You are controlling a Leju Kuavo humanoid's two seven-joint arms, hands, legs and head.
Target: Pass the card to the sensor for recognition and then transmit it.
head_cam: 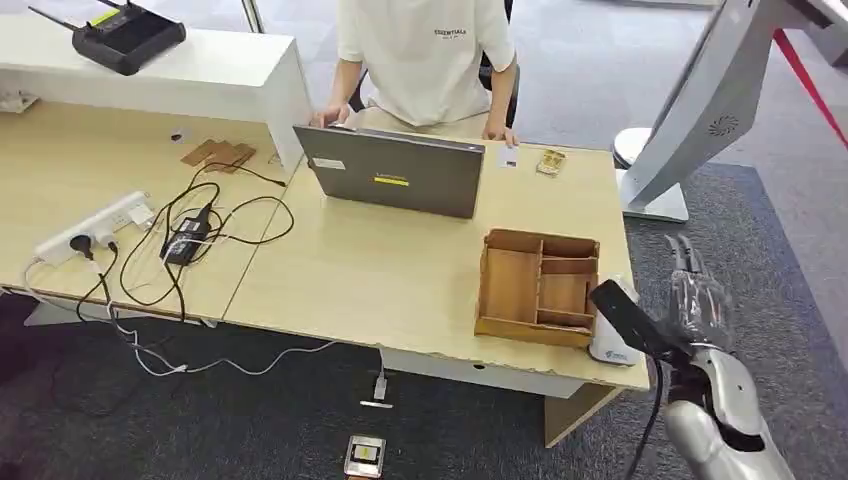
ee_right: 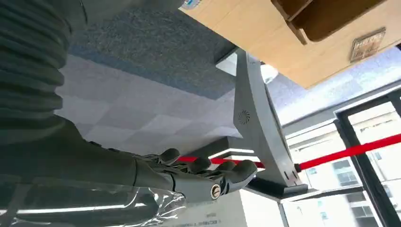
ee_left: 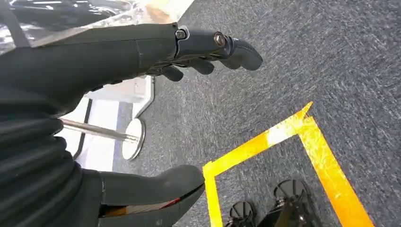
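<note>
A white card lies flat on the desk's far side, beside the hand of a person seated behind the laptop. A small white device with a blue mark, which may be the sensor, sits at the desk's near right corner. My right hand is raised just right of that corner under a clear plastic cover, its dark wrist camera reaching over the white device. In the right wrist view the right hand is stretched out and holds nothing. My left hand hangs over the carpet, fingers and thumb apart, empty.
A wooden compartment tray stands by the desk's right front edge. A grey laptop faces the person. Cables and a power strip cover the left desk. A white kiosk stand rises at the right. Yellow tape marks the floor.
</note>
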